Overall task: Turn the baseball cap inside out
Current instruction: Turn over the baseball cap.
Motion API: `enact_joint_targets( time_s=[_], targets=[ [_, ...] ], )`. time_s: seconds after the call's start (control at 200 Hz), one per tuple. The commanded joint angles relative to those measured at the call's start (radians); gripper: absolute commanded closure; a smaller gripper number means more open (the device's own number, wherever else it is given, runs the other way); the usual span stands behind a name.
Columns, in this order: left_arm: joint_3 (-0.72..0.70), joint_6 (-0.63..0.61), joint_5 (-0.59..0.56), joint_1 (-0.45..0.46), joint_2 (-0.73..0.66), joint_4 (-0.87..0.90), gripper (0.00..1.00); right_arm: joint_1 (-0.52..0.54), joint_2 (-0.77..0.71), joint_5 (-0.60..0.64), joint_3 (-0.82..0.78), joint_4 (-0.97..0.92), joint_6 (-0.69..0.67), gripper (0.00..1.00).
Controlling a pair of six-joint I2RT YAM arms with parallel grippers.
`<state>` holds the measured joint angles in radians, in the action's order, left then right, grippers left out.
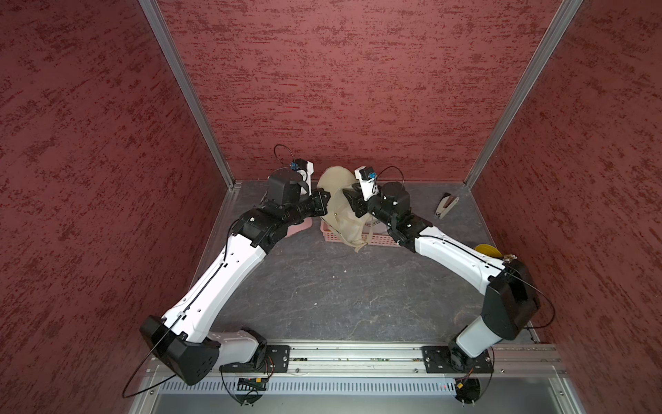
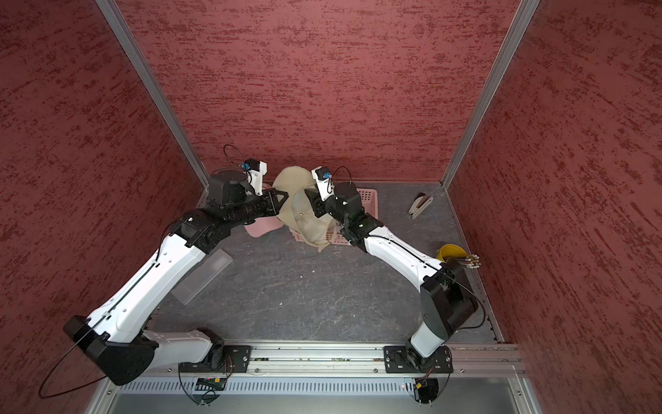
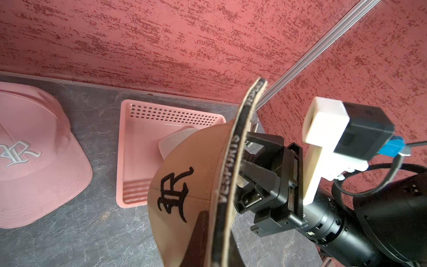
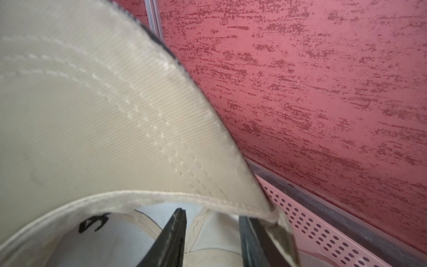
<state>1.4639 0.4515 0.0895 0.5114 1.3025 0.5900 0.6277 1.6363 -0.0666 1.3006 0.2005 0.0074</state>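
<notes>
Enclosing grey marbled tabletop (image 1: 340,294), tan cap (image 1: 335,206): red textured walls (image 1: 358,89).

Both arms reach toward the upper middle of the frame, left tool (image 1: 325,199) clamped shut, right tool (image 1: 346,197) facing it with jaws parted.

Baseball cap (image 1: 333,200) over basket (image 1: 379,239), second cap (image 3: 34,150) left, apparently apart.

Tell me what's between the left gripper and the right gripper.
The beige cap, held up over the pink basket: the left gripper is shut on it, the right gripper stands open at its inside. Both top views show it.
</notes>
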Motion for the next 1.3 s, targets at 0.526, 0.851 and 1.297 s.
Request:
enact_joint_targets(
  time_s=[0.526, 0.851, 1.297],
  targets=[
    [0.001, -0.084, -0.183, 0.020, -0.079, 0.004, 1.00, -0.009, 0.095, 0.346, 0.160, -0.274, 0.129, 0.62],
    [0.030, -0.102, -0.232, 0.063, -0.034, -0.025, 1.00, 0.067, 0.061, 0.298, 0.212, -0.357, 0.089, 0.60],
    [0.042, -0.143, -0.315, 0.085, -0.011, -0.025, 1.00, 0.072, 0.053, 0.104, 0.214, -0.263, 0.216, 0.56]
  ],
)
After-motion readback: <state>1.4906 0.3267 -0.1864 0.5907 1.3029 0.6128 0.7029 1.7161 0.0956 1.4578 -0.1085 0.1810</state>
